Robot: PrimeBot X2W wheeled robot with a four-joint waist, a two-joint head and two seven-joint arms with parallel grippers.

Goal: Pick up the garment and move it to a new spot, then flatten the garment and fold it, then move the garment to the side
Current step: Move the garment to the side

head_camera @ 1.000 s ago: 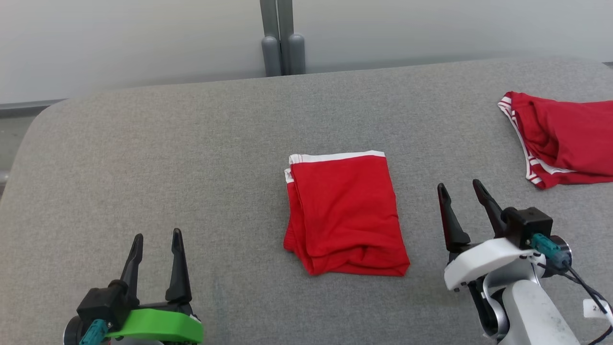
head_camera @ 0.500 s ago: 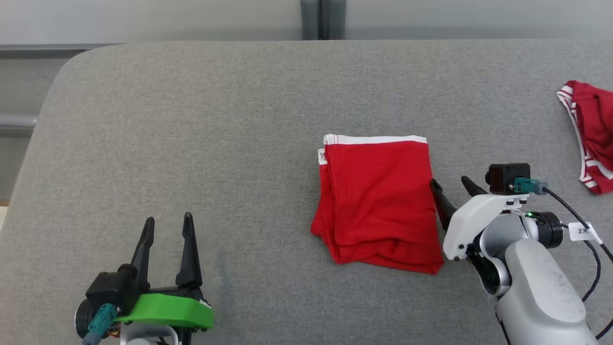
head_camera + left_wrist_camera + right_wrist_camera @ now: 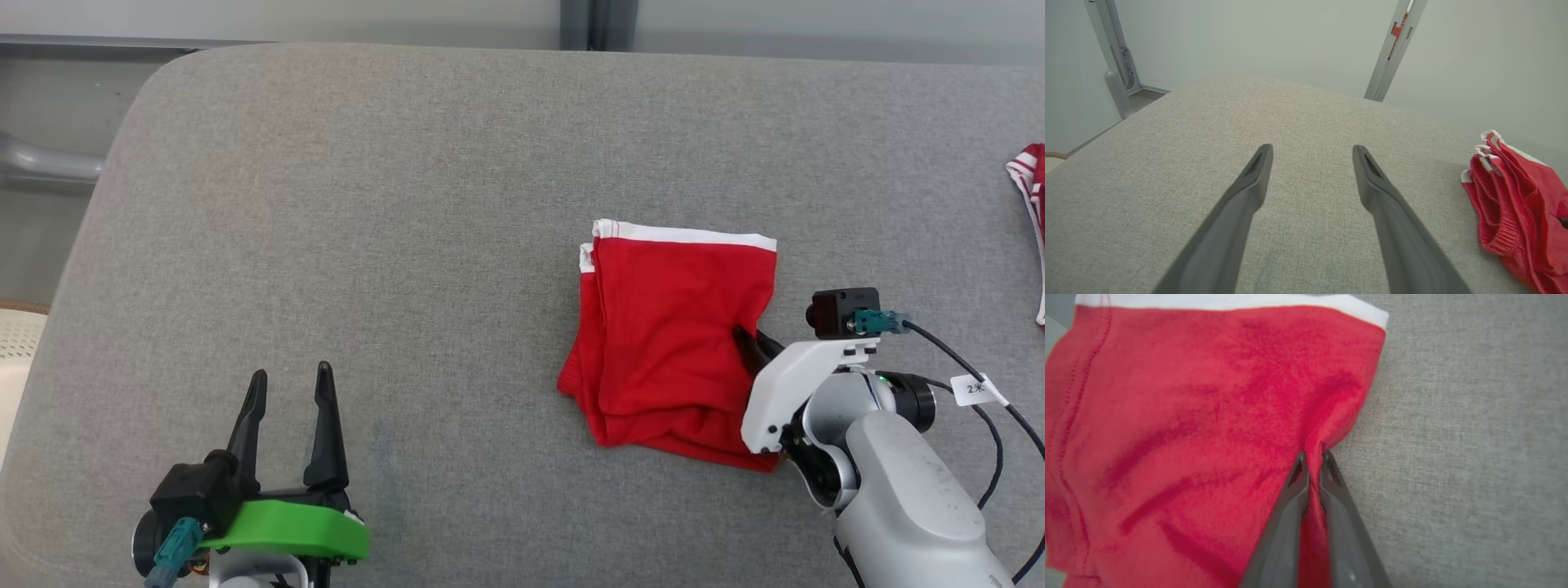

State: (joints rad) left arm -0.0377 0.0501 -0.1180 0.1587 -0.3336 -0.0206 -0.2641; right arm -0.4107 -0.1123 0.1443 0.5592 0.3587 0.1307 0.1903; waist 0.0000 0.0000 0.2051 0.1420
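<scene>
Right gripper [image 3: 1312, 457] clamps garment [image 3: 678, 327] at right edge; garment lies folded on pad [image 3: 408, 204], right of centre. Risk: pinch likely holds top layer only, so drag unfolds stack or cloth slips. Left gripper [image 3: 291, 371] idle, fingers apart.

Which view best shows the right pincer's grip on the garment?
Right wrist view: the right pincer pinches the garment edge into a ridge. Head view: its wrist hides most of the fingers. Left wrist view: the garment, side-on.

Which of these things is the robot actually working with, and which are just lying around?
In use: folded red garment; right gripper, pinching its edge.
Just lying about: second red garment at the right; left gripper, open over the grey table.
</scene>
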